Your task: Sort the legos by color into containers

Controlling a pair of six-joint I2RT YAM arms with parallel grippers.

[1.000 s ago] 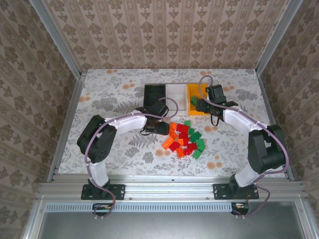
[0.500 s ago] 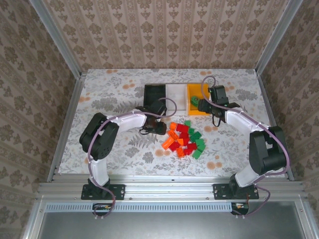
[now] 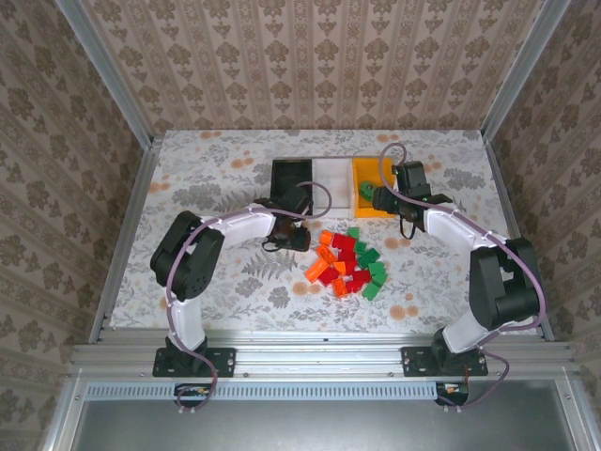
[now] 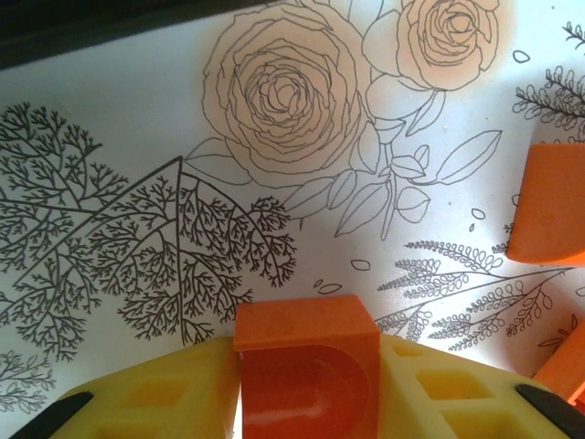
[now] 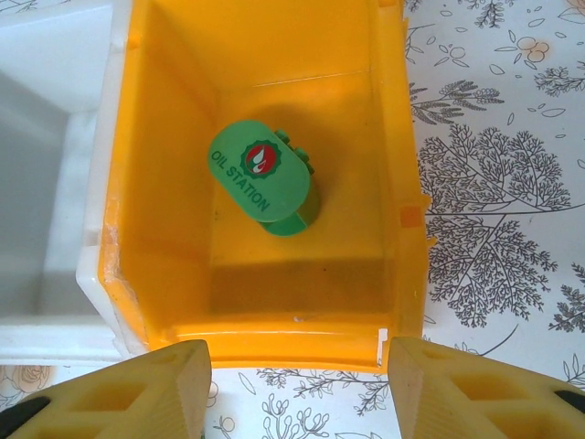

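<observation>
At the left, the left pincer (image 4: 307, 395) is seen low over the table (image 3: 207, 178), at the left edge of the brick pile. In its wrist view it is clamped narrowly on one orange brick (image 4: 306, 352), with a yellow finger pressed against each side. The brick is judged to be gripped but not yet carried to any bin. Another orange brick (image 4: 548, 206) is seen lying on the table just to the right of it.

Behind that pincer the black bin (image 3: 293, 163) is set. Its inside is too dark from above for any contents to be told. The white bin (image 3: 334, 165) is placed next, touching it, and no brick is made out in it.

In front of the bins, near the middle of the table, the pile of legos (image 3: 346, 263) is spread. Orange, red and green bricks are mixed there, touching one another, and none of them is sorted.

Further right the orange-yellow bin (image 5: 128, 183) is found, touching the white one. A single green piece (image 5: 265, 178) with a round printed label is lying on its floor, clear of the walls. The right pincer (image 5: 299, 366) is held above the near rim of this bin, its fingers spread wide and nothing between them.

The task is therefore judged to be at an early stage: one green piece is binned, one orange brick is in hand, and nearly the whole pile is left to be sorted
</observation>
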